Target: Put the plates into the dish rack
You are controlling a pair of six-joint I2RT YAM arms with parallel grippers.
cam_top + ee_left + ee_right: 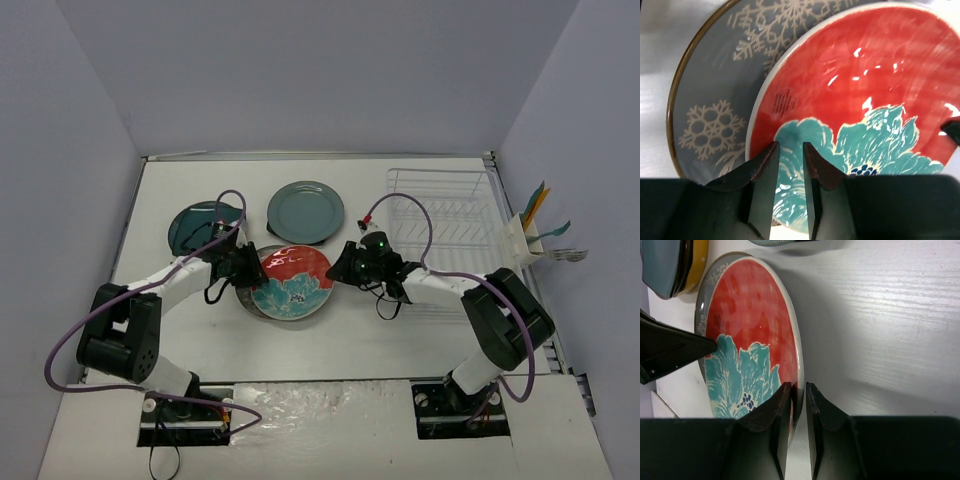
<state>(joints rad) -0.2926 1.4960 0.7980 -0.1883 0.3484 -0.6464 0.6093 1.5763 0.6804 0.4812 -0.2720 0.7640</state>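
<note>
- Left gripper is closest in its own wrist view. Its two dark fingers stand almost together, and both are over the face of the red plate. It is over the part with the teal flower.
- Right gripper pinches the rim of the same red plate. Its fingers press on the rim from both sides.
- The red plate is held by the right gripper. It is to the left of the dish rack, near it but not touching, and it is outside the rack.
- From the right wrist the red plate looks tilted, and it throws a shadow on the white table.
- Under the red plate lies a grey plate with pale snowflakes. Its rim shows on the side away from the dish rack.
- A grey-green plate lies flat on the table, to the left of the dish rack.
- A dark teal plate lies further left, the farthest from the dish rack.
- The dish rack is of white wire. Its utensil holder hangs on the side away from the plates, and some coloured utensils stick out of it.
</note>
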